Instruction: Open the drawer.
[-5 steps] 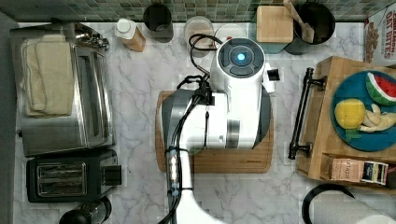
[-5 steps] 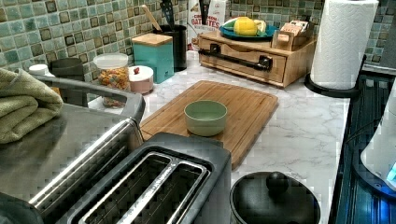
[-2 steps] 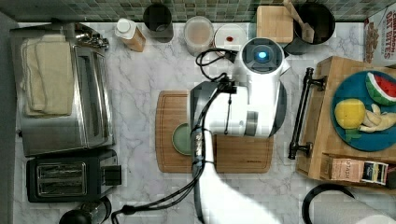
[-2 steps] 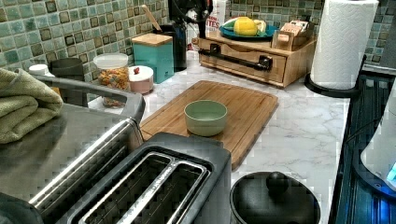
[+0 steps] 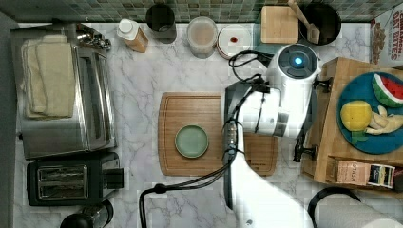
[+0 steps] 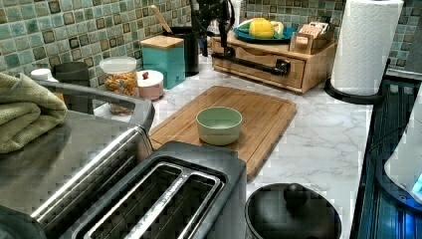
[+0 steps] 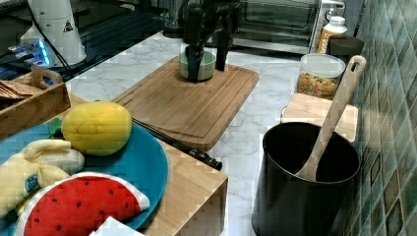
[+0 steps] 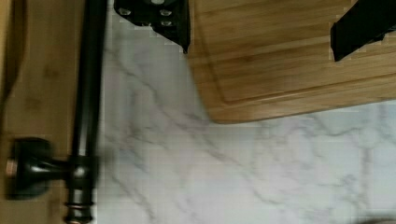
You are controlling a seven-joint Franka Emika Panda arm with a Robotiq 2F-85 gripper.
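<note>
Claw [image 8: 261, 28]: fingers spread wide, holding nothing, touching nothing.
Position: near the drawer [image 8: 28, 93] handle [image 8: 88, 93], above the worktop [image 8: 233, 177].

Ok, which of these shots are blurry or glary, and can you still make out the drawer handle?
Wrist view: soft with motion blur, yet the black bar handle reads clearly against the marble counter. Top view: blocky, with the arm covering much of the handle. Left view: sharper, handle plain on the drawer front. Right view: glare on the toaster oven.
</note>
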